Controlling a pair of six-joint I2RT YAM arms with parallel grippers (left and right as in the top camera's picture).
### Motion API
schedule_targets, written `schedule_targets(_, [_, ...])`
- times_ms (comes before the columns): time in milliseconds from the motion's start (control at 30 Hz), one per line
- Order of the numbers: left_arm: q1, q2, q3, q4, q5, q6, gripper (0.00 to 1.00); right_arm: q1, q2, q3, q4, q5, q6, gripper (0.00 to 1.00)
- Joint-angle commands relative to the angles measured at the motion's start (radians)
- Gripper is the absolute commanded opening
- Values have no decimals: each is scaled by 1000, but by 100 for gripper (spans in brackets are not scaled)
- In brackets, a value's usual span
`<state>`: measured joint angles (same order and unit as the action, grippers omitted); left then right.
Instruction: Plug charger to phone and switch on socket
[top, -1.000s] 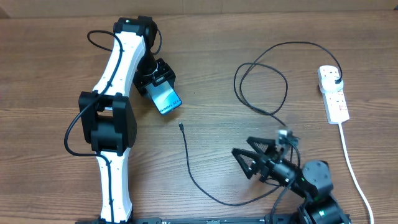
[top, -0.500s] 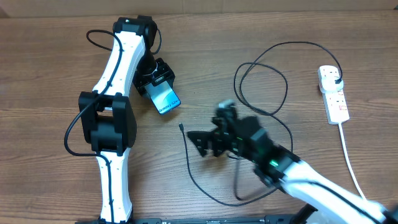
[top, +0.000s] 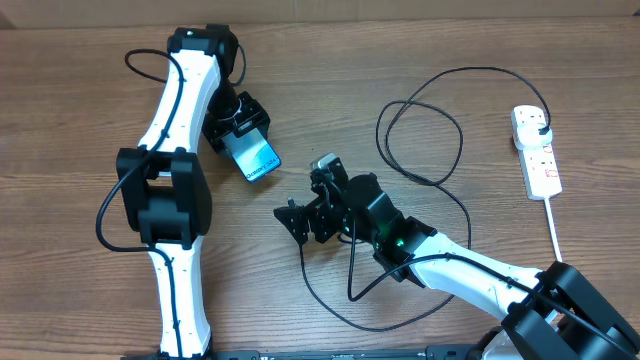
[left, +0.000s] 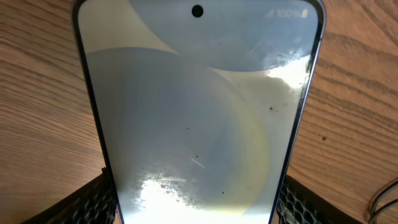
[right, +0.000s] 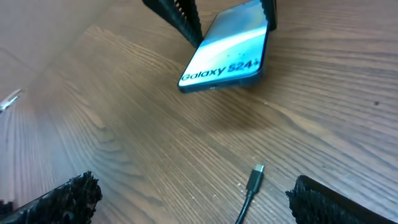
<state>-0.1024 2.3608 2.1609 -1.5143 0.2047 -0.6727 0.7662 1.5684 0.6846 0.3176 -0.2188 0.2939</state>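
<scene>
Observe that the black two-finger right gripper (top: 292, 220) has travelled from the table's near right area to the centre. The small connector tip (right: 256, 176) of the thin black charger cable now lies between its spread fingers. The left gripper (top: 243, 140) has carried the slim, blue-screened phone (top: 256, 159) slightly leftward.

bench (top: 80, 100): brown wood, wavy grain with darker streaks, fills every view | far side: pale beige strip (top: 400, 8) along overhead's top edge | near side: dark rail (top: 330, 355) | light: even, soft shadows
</scene>
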Motion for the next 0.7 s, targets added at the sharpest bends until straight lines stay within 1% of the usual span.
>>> schedule_targets(0, [-2, -6, 27, 5, -2, 23, 4, 5, -6, 23, -31, 10, -15, 100])
schedule_targets(100, [-2, -6, 27, 20, -2, 23, 4, 10, -3, 23, -89, 93, -66, 100])
schedule_targets(200, [-2, -6, 27, 20, -1, 23, 4, 14, -1, 23, -109, 150, -67, 100])
schedule_targets(400, [-2, -6, 27, 15, 19, 23, 4, 14, -1, 23, -95, 147, -67, 100])
schedule_targets(467, [-2, -6, 27, 15, 38, 23, 4, 14, -1, 23, -77, 119, -65, 100])
schedule_targets(533, [-3, -6, 27, 15, 61, 22, 4, 14, -1, 24, -42, 86, -23, 100])
schedule_targets(667, [-7, -6, 27, 12, 113, -10, 4, -35, -1, 25, 10, 60, 180, 100])
